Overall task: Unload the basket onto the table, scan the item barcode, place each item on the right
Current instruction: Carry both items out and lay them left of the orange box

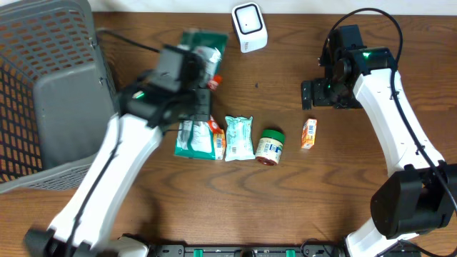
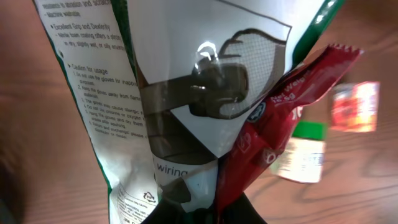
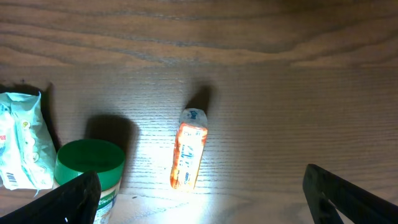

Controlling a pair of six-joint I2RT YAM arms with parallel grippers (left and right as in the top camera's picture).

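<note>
Wooden table point(image 1: 285, 200): left gripper point(image 1: 202, 71) pinches glove packet point(image 2: 186, 93), printing legible wrist-side; right gripper point(image 3: 202, 193) spread.

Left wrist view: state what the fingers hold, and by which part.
The white-and-green glove bag, pinched near its middle; the red packet seems caught there too.

The left arm point(image 1: 107, 171) and right arm point(image 1: 389, 107) are wearing white shells between black joints and black wrist blocks. A thin black cable point(image 1: 371, 11) is looping above the right arm, and a small green light point(image 1: 367, 54) is glowing on its wrist. The right gripper point(image 3: 200, 186) is showing matte black fingers point(image 3: 348, 193)
</note>
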